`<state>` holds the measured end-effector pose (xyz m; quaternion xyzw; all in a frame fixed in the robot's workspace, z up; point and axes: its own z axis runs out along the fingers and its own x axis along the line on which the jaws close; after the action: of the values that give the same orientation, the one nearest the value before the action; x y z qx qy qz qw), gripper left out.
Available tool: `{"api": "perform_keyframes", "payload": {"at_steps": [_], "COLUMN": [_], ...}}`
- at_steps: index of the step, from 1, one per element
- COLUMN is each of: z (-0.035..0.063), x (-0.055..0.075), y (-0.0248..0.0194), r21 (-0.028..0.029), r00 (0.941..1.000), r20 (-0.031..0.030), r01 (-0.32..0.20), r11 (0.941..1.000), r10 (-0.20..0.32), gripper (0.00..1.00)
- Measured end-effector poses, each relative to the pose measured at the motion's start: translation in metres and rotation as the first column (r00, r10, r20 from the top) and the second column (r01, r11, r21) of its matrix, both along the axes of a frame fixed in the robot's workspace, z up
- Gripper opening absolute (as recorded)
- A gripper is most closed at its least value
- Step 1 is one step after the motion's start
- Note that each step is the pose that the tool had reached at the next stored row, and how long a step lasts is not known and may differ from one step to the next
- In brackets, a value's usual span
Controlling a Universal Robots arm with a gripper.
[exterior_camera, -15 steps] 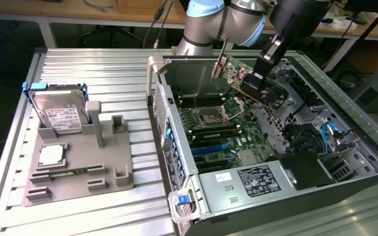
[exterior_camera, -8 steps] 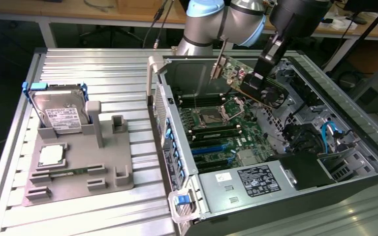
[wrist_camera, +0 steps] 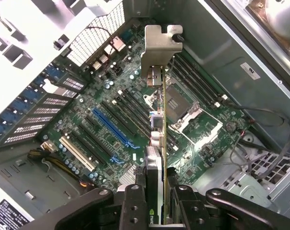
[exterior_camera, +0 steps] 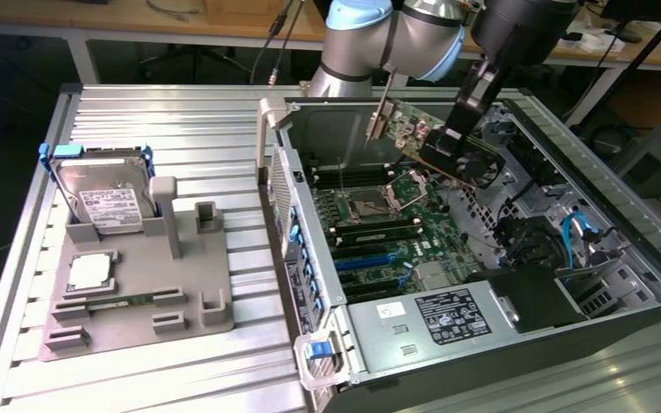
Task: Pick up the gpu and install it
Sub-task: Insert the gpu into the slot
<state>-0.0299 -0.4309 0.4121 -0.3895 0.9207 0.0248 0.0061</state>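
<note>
My gripper (exterior_camera: 460, 138) is shut on the gpu (exterior_camera: 416, 136), a green card with a black fan cooler, and holds it in the air above the open computer case (exterior_camera: 307, 258). The card's silver end bracket (exterior_camera: 374, 120) points toward the exterior view's left. In the wrist view the gpu (wrist_camera: 160, 120) appears edge-on, gripped between the black fingers (wrist_camera: 134, 208) of the gripper (wrist_camera: 159, 211), with the silver bracket (wrist_camera: 159, 45) at its far end. It hangs over the motherboard (wrist_camera: 106, 91), apart from it, roughly above the CPU socket (wrist_camera: 180, 103). The blue expansion slot (wrist_camera: 111, 127) lies off to one side.
A grey fixture (exterior_camera: 182, 284) at the exterior view's left holds a silver hard drive (exterior_camera: 107, 202) and a processor (exterior_camera: 87, 271). Inside the case are the power supply (exterior_camera: 446, 314), drive cages (exterior_camera: 589, 284) and loose cables (exterior_camera: 577, 228). The case walls surround the motherboard (exterior_camera: 382, 232).
</note>
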Motion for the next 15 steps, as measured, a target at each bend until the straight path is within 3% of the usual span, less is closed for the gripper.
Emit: {"api": "perform_keyframes", "payload": {"at_steps": [8, 15], "z": [0.0, 0.0], "x": [0.0, 0.0], "y": [0.0002, 0.0004], "r21": [0.0, -0.0001], "r00": [0.9979, 0.9922], "r20": [0.0, 0.0], "r01": [-0.065, -0.125], "r11": [0.9979, 0.9922], "r10": [0.065, 0.125], "gripper": [0.27, 0.27]}}
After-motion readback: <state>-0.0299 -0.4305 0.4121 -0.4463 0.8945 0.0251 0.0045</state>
